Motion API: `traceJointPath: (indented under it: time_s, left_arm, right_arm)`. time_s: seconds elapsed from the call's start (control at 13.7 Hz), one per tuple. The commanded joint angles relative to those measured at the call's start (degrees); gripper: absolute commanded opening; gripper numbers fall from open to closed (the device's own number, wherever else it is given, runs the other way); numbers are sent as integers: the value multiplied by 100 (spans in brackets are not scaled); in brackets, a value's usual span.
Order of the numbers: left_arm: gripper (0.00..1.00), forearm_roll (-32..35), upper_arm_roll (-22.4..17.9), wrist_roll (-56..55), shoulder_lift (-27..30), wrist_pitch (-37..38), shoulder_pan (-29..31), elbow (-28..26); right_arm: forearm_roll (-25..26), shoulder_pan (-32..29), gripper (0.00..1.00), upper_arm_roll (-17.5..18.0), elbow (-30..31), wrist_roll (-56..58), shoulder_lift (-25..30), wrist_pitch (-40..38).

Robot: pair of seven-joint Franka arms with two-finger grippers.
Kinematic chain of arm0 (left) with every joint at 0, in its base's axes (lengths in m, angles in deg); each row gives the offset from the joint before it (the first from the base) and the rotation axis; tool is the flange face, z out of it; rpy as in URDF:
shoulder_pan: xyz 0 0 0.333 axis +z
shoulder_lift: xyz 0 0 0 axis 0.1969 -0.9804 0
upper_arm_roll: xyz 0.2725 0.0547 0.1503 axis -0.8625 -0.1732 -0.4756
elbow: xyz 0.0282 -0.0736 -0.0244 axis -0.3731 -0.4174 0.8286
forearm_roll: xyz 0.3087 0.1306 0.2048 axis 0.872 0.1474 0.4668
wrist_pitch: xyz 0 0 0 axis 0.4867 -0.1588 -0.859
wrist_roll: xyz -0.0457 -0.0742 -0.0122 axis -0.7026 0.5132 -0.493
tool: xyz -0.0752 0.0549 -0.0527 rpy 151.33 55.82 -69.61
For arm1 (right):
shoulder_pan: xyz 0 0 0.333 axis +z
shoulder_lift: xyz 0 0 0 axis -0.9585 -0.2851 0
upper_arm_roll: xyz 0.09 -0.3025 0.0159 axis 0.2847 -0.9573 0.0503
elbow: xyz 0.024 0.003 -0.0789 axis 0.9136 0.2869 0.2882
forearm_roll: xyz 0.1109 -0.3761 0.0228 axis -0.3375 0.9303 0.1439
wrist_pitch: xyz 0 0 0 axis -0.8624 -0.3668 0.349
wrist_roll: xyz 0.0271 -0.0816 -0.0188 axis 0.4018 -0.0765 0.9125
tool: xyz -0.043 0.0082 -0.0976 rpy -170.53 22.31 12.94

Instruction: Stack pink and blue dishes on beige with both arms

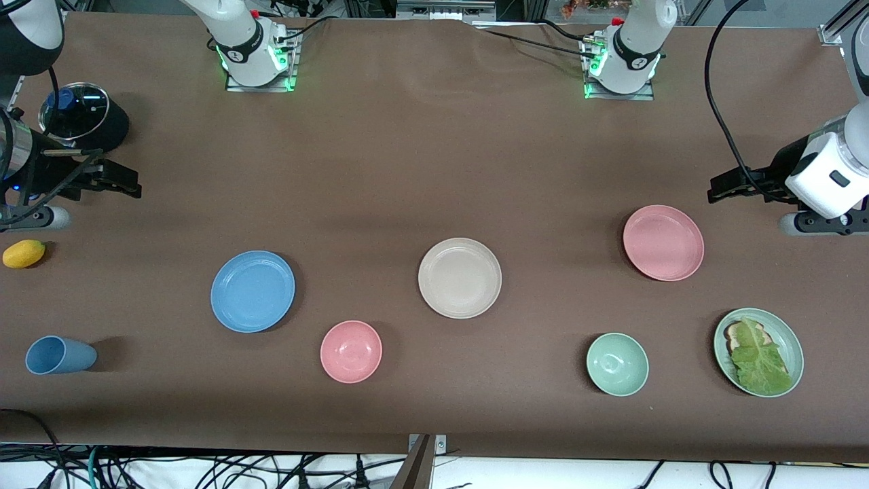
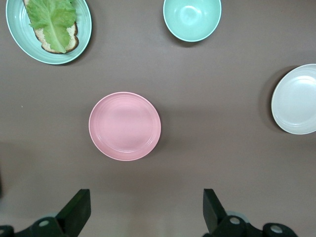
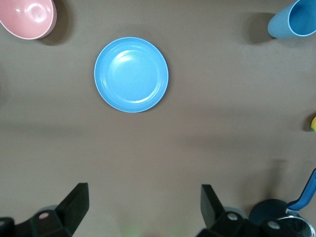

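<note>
The beige plate (image 1: 459,278) lies mid-table with nothing on it. The light blue plate (image 1: 252,291) lies toward the right arm's end and also shows in the right wrist view (image 3: 131,74). The pink plate (image 1: 663,242) lies toward the left arm's end and fills the middle of the left wrist view (image 2: 125,126). My left gripper (image 1: 714,189) (image 2: 145,210) hangs open and empty over bare table beside the pink plate. My right gripper (image 1: 130,186) (image 3: 143,207) hangs open and empty over bare table, apart from the blue plate.
A pink bowl (image 1: 351,351), a green bowl (image 1: 617,364) and a green plate with lettuce (image 1: 758,351) sit nearer the front camera. A blue cup (image 1: 60,355), a yellow fruit (image 1: 24,253) and a lidded black pot (image 1: 76,117) stand at the right arm's end.
</note>
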Motion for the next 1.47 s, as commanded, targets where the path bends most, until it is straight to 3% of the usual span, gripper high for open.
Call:
traceJointPath:
  time_s: [0.0,1.39]
  left_arm:
    - [100,-122,14,27,-53,81,34,152]
    - [100,-122,14,27,-53,72,34,152]
  right_arm:
    - [-104,-18,100,19,-114,66,52,-124]
    - [-183,-18,100,28,-96,92,132,-142]
